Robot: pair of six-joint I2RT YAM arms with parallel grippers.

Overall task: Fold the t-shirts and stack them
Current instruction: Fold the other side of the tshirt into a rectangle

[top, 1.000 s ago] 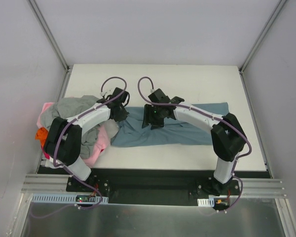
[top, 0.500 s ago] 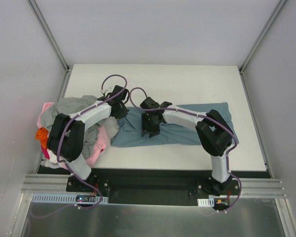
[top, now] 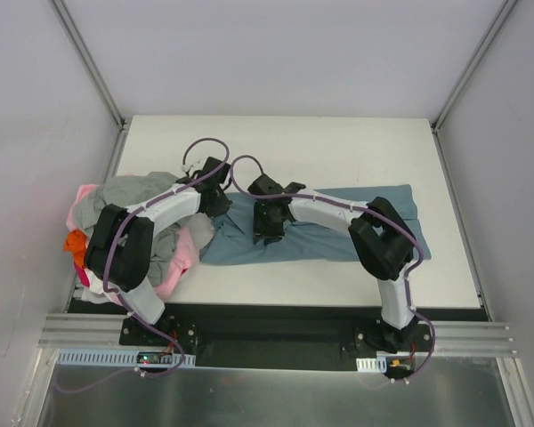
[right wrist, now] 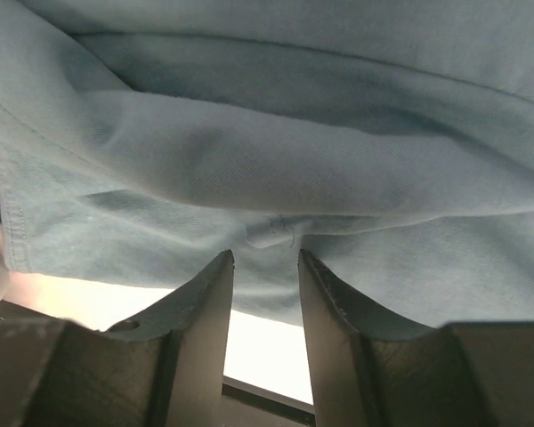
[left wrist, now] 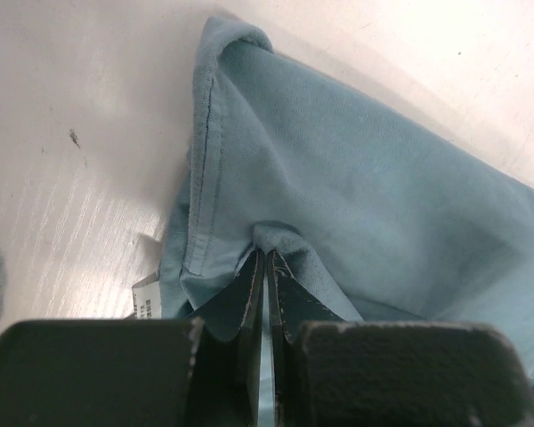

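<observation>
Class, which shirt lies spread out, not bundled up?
The blue shirt, stretched across the table; the grey, pink and orange ones are crumpled in a pile at the left.

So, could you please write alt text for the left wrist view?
The left gripper, jaws closed, pinches a fold of a blue t-shirt lying on a white table. A small label shows at the shirt's edge.
</observation>
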